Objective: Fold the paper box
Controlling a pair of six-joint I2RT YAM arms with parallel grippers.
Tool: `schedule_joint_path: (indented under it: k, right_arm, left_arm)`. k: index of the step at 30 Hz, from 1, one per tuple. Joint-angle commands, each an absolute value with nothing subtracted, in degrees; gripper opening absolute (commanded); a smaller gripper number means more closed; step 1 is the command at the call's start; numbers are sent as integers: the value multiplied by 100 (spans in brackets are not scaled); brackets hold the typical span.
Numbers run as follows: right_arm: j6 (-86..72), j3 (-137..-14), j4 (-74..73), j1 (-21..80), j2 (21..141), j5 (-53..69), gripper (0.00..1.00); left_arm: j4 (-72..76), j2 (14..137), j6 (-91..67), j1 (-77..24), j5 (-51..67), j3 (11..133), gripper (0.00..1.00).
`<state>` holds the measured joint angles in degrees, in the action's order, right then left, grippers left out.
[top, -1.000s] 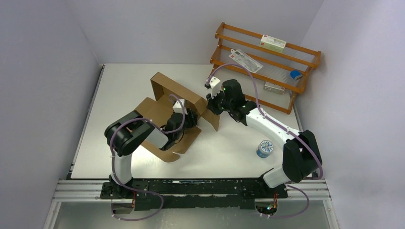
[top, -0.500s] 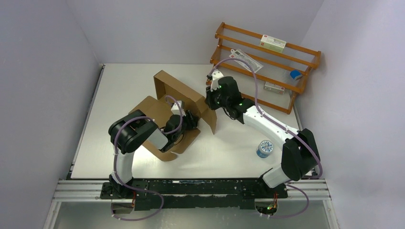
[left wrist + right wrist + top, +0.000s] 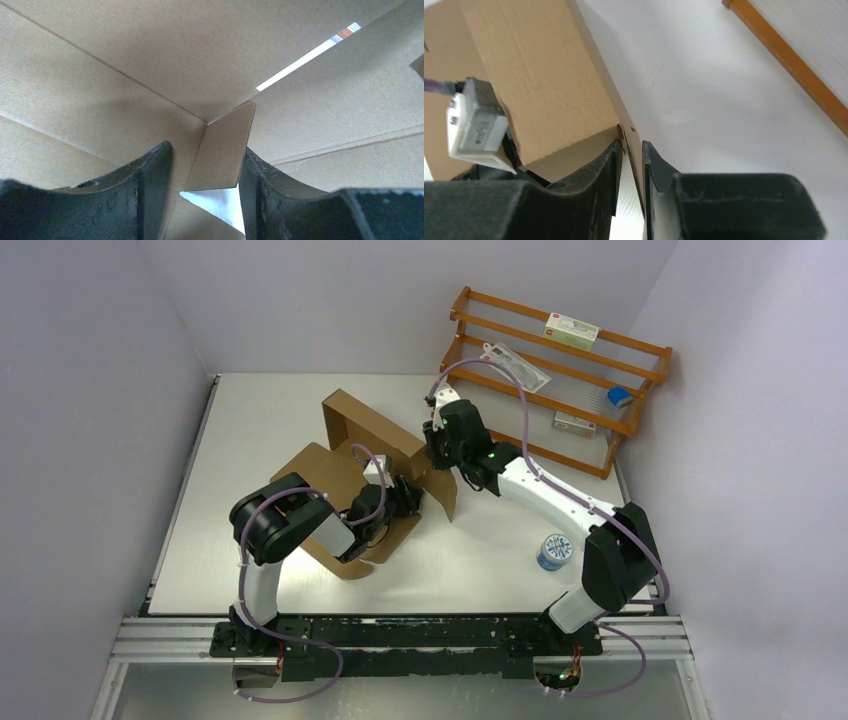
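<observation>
Right wrist view shows the right claw (image 3: 630,147) slightly open around an upright wall of the paper box (image 3: 539,75), half-formed on the worktop (image 3: 704,75); best hold it square while the left claw (image 3: 205,150), spread astride a corner tab (image 3: 222,145), tucks that inward.

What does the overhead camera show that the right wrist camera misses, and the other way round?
Only overhead: the left arm and right arm whole, the round tin, the cartons on the rack. Only right wrist: the right end effector slightly open around the cardboard box wall's thin edge, close up. Both: box, white table, orange rack.
</observation>
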<state>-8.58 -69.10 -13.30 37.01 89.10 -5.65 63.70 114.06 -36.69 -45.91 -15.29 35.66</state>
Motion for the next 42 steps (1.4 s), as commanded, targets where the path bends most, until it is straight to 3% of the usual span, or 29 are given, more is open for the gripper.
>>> schedule_joint_path:
  k: [1, 8, 19, 24, 36, 42]
  right_arm:
    - [-539, -6750, -1703, 3758, 8888, -788, 27]
    - [-688, -6933, -1656, 3812, 9209, -768, 24]
    - [-2150, -7615, -1758, 3888, 9637, -1371, 15]
    - [-2388, -7866, -1847, 3871, 9823, -1448, 5]
    - [-2169, -7870, -1850, 3819, 9905, -1595, 0]
    - [-1893, -7963, -1806, 3818, 10003, -1408, 0]
  left_arm:
    - [6035, 11364, -3675, -4642, -1547, 3514, 56]
    - [6081, 11382, -3755, -4641, -1519, 3457, 55]
    - [6222, 11554, -4026, -4950, -1494, 3406, 52]
    - [6339, 11605, -4253, -5035, -1533, 3355, 51]
    - [4900, 10153, -3733, -4830, -1937, 3009, 67]
    - [4134, 9398, -3456, -4838, -1825, 2525, 66]
